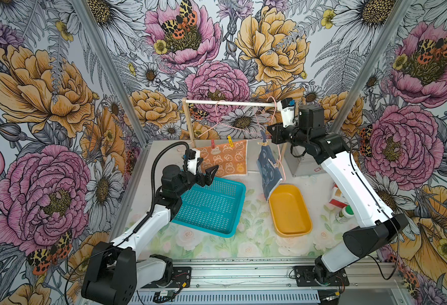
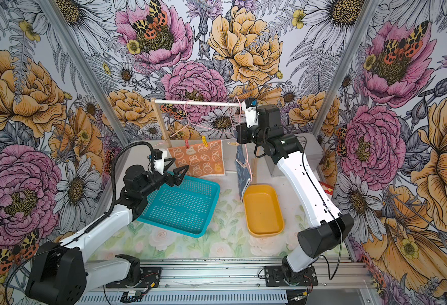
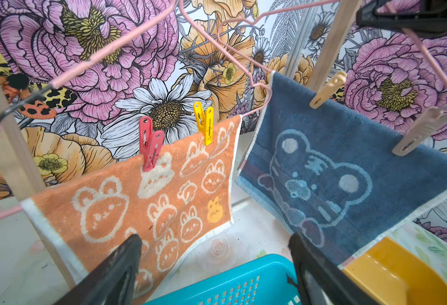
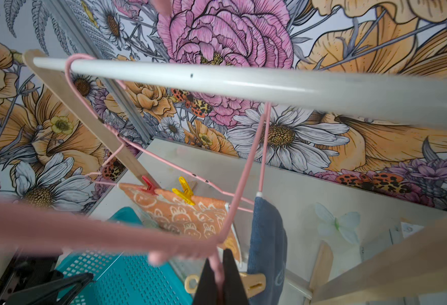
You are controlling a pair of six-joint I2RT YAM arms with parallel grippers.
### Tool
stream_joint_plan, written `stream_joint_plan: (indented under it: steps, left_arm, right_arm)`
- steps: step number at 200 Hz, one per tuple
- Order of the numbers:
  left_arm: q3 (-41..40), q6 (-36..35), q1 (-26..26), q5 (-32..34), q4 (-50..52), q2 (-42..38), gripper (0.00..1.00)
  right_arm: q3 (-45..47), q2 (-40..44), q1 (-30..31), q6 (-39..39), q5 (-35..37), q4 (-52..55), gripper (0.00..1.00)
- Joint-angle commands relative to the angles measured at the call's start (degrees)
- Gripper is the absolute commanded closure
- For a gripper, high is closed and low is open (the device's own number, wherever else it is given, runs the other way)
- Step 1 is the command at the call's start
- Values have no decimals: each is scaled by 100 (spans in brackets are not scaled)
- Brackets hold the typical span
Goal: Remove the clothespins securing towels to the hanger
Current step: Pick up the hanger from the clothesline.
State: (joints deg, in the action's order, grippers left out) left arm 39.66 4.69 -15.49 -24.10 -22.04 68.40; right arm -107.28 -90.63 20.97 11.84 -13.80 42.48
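Left gripper point(image 3: 214, 237) wide, right gripper point(image 4: 218, 261) clamping hanger point(image 4: 84, 229), red peg point(image 3: 149, 144) and yellow peg point(image 3: 205, 122) on orange towel point(image 3: 137, 206), pale pegs point(image 3: 326, 89) on blue towel point(image 3: 349, 148).

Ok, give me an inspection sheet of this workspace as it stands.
Surface: floral table mat, no spills seen.
Job's things: red clothespin and yellow clothespin on orange towel; two pale clothespins on blue towel; all four clipped.
Clutter: teal basket, yellow tub, green-capped bottle, red-white box.
Grippers: left gripper fingers open, empty; right gripper fingers shut on pink hanger.
Cables: black hose on left arm; thin cable on right arm.
Surroundings: floral walls, wooden rack.
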Motion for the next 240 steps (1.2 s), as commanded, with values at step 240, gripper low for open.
stream_joint_plan:
  steps: [240]
  left_arm:
    - [3507, -2345, -547, -3131, 3684, 425, 16]
  right_arm:
    - [-535, 690, 520, -1862, -1844, 2909, 100]
